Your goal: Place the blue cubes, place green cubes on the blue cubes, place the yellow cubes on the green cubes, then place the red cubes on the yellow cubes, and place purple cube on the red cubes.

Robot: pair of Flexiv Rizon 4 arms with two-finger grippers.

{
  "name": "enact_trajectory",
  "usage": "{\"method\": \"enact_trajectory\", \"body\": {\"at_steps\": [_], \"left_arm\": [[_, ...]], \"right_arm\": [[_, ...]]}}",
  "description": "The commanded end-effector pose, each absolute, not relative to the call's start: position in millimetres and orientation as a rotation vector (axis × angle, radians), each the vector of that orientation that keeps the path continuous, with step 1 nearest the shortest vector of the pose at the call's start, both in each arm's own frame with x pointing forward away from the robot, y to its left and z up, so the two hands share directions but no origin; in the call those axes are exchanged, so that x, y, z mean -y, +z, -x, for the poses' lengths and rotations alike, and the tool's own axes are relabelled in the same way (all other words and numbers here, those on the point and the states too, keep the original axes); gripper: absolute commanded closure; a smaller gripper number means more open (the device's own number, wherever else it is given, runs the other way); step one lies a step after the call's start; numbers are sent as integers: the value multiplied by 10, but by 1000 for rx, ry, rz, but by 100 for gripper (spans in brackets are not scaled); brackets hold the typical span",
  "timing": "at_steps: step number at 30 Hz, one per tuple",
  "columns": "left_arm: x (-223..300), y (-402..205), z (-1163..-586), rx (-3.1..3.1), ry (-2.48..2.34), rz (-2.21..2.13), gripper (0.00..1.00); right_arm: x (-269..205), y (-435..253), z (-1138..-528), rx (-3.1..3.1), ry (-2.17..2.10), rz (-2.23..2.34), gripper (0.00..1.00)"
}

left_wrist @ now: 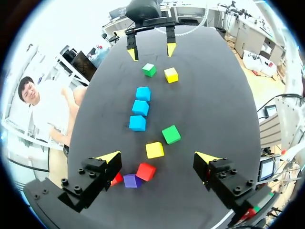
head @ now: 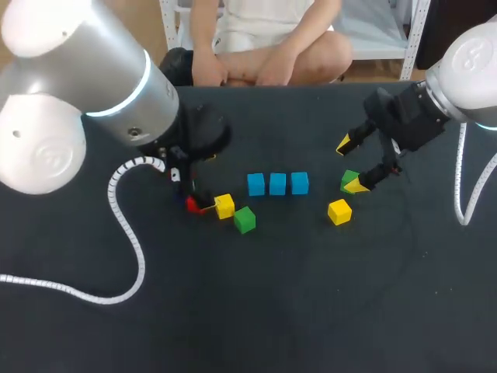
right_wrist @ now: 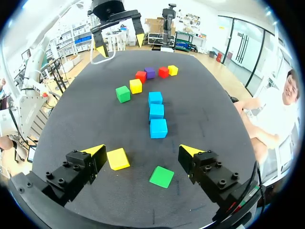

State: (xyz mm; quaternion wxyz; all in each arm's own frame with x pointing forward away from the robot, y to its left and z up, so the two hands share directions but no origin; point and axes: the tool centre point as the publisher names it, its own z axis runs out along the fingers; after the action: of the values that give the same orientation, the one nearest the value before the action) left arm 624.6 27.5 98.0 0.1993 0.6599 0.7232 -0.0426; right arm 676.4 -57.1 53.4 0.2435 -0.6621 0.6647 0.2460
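Right gripper (right_wrist: 142,151): released, fingers spread wide, clamped on nothing. Under it, between the fingers and slightly back toward the wrist, near green cube (right_wrist: 162,176), flat on the black table (right_wrist: 205,109), apparently clear of both fingers. Just beside one finger, near yellow cube (right_wrist: 117,158). Straight ahead, blue cubes (right_wrist: 156,112), three in a row, long axis running directly away from this gripper. By judgement, a short carry forward along that line once the green is gripped. Beyond the row, far green cube (right_wrist: 123,93), then a curving string: middle yellow cube (right_wrist: 136,86), first red cube (right_wrist: 140,76), purple cube (right_wrist: 150,72), second red cube (right_wrist: 163,71), outermost yellow cube (right_wrist: 172,70), ending near the left gripper (right_wrist: 121,44).

Left gripper also released, holding nothing. Hangs over that string, near the far green cube, well apart from the near one. Right gripper plainly the nearer for the near green cube.

Head view: one yellow tip overlapping the near green cube, contact impossible to judge; left gripper mostly hidden under the left arm (head: 85,78), purple cube unseen. Right wrist view: bare table showing on both sides of that cube. Left wrist view: outermost yellow cube hidden behind a finger; seen only from the right wrist.
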Motion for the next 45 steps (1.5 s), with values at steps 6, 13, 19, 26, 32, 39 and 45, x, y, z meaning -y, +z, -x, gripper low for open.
{"method": "enact_trajectory", "body": {"at_steps": [6,13,19,26,32,39,45], "left_arm": [[-235,988,-6297,-2033,-116,-1856,0],[-235,988,-6297,-2033,-116,-1856,0],[-235,988,-6297,-2033,-116,-1856,0],[-235,988,-6297,-2033,-116,-1856,0],[-235,988,-6297,-2033,-116,-1856,0],[-235,988,-6297,-2033,-116,-1856,0],[-235,988,-6297,-2033,-116,-1856,0]], "right_arm": [[573,534,-6762,-1814,672,1808,0],[573,534,-6762,-1814,672,1808,0],[499,587,-6829,-1856,575,1879,0],[593,666,-6971,-1902,500,1890,0],[723,590,-7052,-2000,461,1888,0],[851,511,-7072,-2161,325,1895,0],[899,488,-7061,-2257,232,1890,0]]}}
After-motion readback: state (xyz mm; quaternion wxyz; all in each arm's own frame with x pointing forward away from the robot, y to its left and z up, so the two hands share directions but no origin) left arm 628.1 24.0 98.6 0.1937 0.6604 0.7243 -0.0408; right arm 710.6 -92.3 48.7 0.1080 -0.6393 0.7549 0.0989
